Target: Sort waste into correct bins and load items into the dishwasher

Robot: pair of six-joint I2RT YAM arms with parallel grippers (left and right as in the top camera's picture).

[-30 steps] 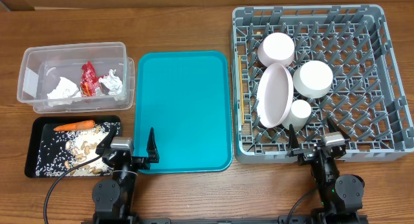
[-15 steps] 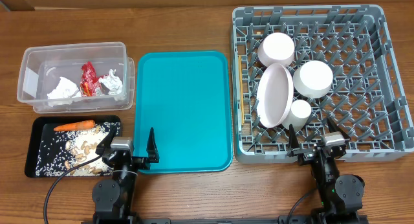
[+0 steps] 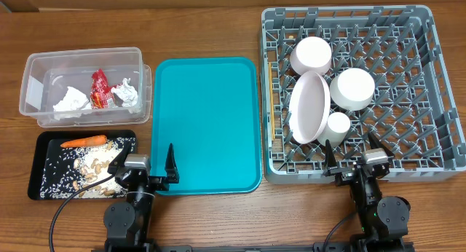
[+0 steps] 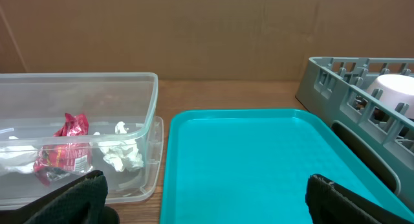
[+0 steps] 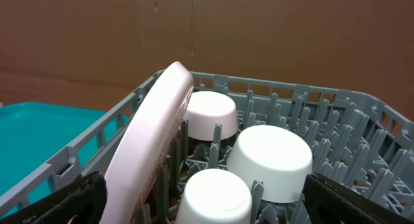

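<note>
Wood tabletop [image 3: 218, 219] is carrying everything. Plate [image 3: 309, 108] is standing on edge in the grey rack [image 3: 408, 121] just ahead of the right pincer [image 3: 352, 156], lower rim hidden among pegs. Left pincer [image 3: 144, 162] is facing the teal tray [image 3: 207, 121]. Both are gaping wide, holding nothing.

wooden table [image 3: 218, 33], mid-brown, grain running 9 to 3 o'clock in the overhead view. light even and soft, shadows faint. behind the table's far edge, at 12 o'clock in both wrist views, a plain brown board backdrop [image 4: 162, 30] fills the frame; thin vertical seams [image 4: 265, 17] cross it. no floor or window in view.
</note>
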